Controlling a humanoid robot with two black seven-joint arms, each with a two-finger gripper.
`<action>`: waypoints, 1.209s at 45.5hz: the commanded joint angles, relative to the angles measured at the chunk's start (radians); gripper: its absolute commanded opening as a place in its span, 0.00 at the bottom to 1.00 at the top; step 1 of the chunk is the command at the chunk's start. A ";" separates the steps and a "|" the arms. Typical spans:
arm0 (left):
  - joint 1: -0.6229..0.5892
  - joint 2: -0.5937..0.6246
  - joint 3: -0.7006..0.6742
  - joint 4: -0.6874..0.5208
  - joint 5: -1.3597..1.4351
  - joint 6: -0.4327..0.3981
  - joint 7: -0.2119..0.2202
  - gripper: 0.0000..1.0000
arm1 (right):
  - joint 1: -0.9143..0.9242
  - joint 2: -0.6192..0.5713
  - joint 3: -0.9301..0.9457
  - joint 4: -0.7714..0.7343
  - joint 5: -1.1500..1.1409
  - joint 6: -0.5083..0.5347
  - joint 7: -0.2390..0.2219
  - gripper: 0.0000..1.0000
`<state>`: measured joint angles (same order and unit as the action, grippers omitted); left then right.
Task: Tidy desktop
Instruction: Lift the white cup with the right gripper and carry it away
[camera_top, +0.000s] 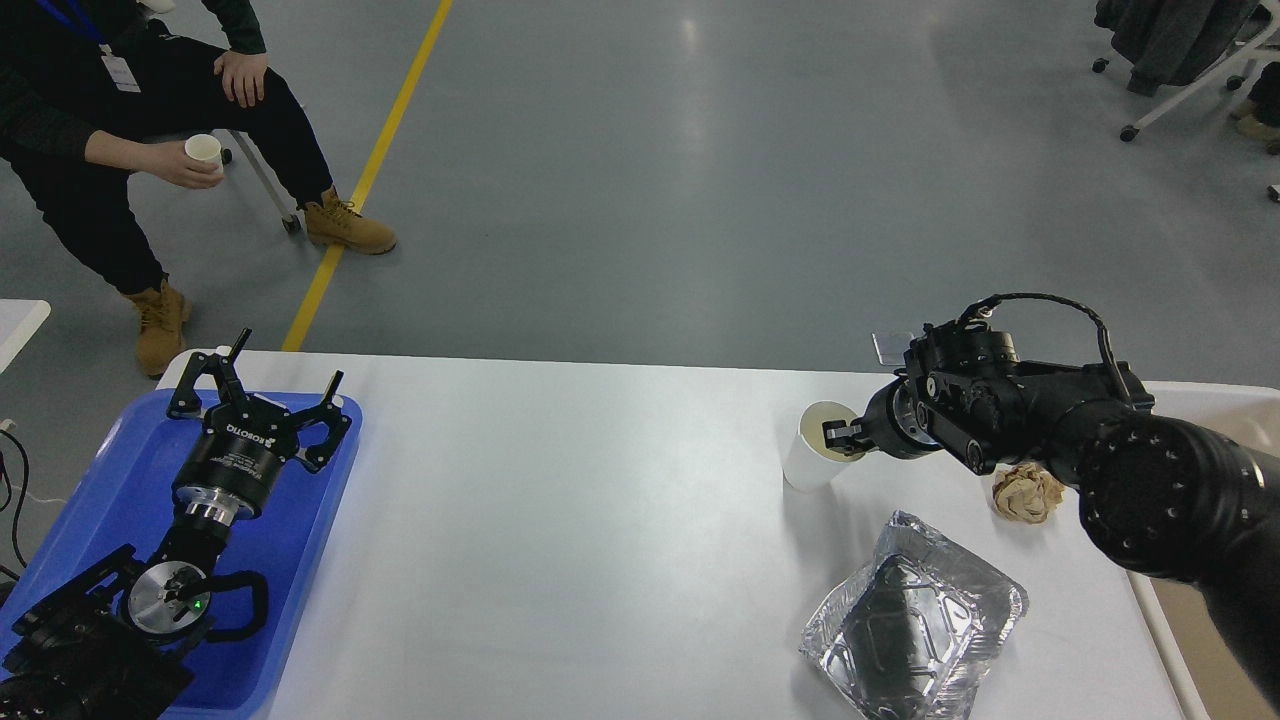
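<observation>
Broadly, the white surface (600, 520) fills the lower half of the view, reaching from the blue tray (320, 560) at its left end to the pale bin at the right, and both arms sit over it. The left gripper (262, 378) hangs above the tray's far end with its fingers (330, 392) spread wide, nothing between them; I cannot tell whether they touch the tray. The right gripper (836, 436) comes in from the right and points left at a white paper cup (818, 445) standing upright on the surface. One dark fingertip sits over the cup's rim at its mouth; the other is hidden, so I cannot tell whether the fingers pinch the cup wall. Just beside the right arm, a crumpled brown paper ball (1028, 493) rests on the surface. Nearer the camera lies a crinkled foil tray (912, 620), open side up. Beyond the surface, a seated person (130, 130) holds a small paper cup.
</observation>
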<state>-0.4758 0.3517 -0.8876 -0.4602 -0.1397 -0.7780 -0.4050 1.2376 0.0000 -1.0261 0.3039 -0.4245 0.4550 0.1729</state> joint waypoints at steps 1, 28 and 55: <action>0.000 0.000 -0.002 0.000 0.000 -0.001 0.000 0.99 | 0.062 0.000 0.003 0.011 0.006 0.077 0.004 0.00; 0.002 0.001 -0.007 0.000 -0.001 -0.001 0.000 0.99 | 0.649 -0.245 -0.017 0.513 -0.068 0.255 0.014 0.00; 0.005 0.003 -0.008 0.000 -0.001 -0.001 0.000 0.99 | 0.964 -0.535 -0.097 0.623 -0.157 0.330 0.013 0.00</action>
<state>-0.4721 0.3536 -0.8954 -0.4602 -0.1412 -0.7793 -0.4050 2.1235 -0.3985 -1.0947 0.9157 -0.5442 0.7751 0.1866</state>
